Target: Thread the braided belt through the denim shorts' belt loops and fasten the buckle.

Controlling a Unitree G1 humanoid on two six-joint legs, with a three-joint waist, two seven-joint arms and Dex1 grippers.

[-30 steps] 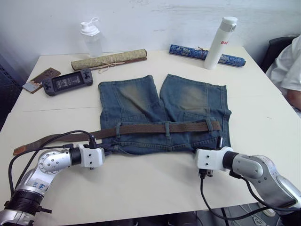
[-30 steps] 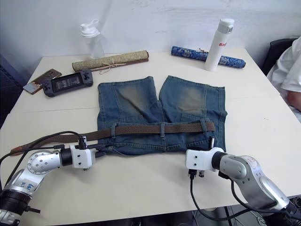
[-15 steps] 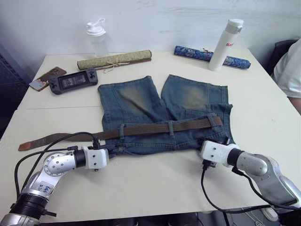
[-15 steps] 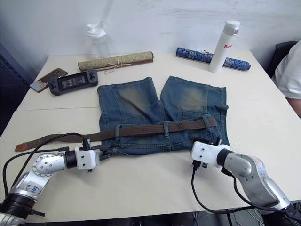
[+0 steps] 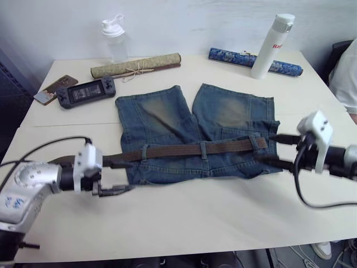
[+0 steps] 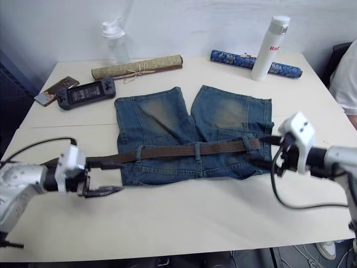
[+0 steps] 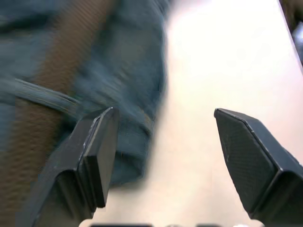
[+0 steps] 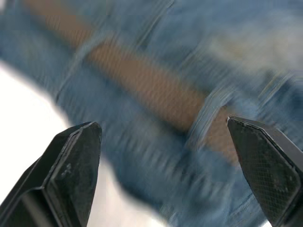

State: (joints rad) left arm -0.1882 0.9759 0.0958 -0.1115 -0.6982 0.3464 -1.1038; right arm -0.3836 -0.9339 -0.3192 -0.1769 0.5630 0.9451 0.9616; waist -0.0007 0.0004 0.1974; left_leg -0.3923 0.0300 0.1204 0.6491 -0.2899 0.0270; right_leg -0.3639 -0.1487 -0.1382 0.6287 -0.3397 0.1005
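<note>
Shorts: denim shorts (image 5: 192, 131), faded blue, yellowish worn patches on both legs; lying flat, waistband toward 6 o'clock, legs toward 12.
Belt: braided belt (image 5: 189, 149), olive-brown weave; runs 9-to-3 across the waistband, its 9 o'clock end trailing off the shorts.
Loops: belt loops (image 5: 203, 149), narrow denim strips; at least three cross over the belt.
Buckle: cannot make it out.

the buckle cannot be made out. left of the shorts (image 5: 195, 131), the belt (image 5: 189, 149) passes behind the left gripper (image 5: 116, 177). both wrist views show belt and denim blurred.
</note>
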